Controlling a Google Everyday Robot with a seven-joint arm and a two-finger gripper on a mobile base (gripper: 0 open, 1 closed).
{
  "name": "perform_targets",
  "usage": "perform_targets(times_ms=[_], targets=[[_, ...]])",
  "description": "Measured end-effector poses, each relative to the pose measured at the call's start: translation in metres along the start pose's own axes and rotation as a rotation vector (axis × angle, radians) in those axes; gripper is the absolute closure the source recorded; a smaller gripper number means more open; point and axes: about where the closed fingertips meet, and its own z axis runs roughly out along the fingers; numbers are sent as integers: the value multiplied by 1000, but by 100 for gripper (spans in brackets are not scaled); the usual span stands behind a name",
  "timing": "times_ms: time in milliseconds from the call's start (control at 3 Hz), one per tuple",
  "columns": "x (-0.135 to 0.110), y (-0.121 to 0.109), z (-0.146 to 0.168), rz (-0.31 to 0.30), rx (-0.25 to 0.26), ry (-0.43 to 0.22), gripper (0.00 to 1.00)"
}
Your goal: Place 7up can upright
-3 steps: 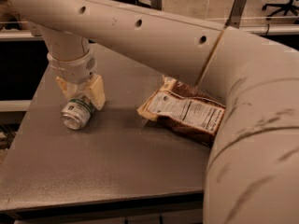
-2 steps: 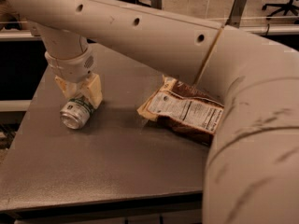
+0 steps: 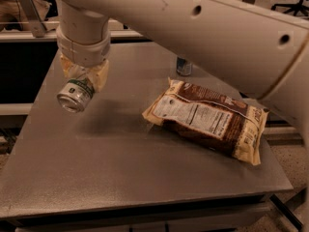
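The 7up can [image 3: 76, 94] is a short can with a white and green label and a shiny silver end facing the camera. It is tilted, held off the grey table [image 3: 120, 153] near the table's left side. My gripper [image 3: 83, 79] hangs from the wide cream arm at the upper left and is shut on the can, its tan fingers [image 3: 100, 75] on either side of the can's upper body. The can's far end is hidden between the fingers.
A brown and cream snack bag [image 3: 208, 120] lies flat at the table's right. A slim silver-and-blue can [image 3: 184, 66] stands at the back, partly hidden by the arm. The table's front edge runs along the bottom; the left edge is close to the can.
The can lay on the table between the fingers before; now it is lifted off the surface and tilted in the gripper. The arm has moved and hides less of the table.
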Motion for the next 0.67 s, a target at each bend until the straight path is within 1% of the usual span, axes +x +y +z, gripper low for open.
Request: perform_targets(times_ms=[333,667], targets=[[8,2,-12,-59,146,36,100],[11,6,-16,-140,267,89,100]])
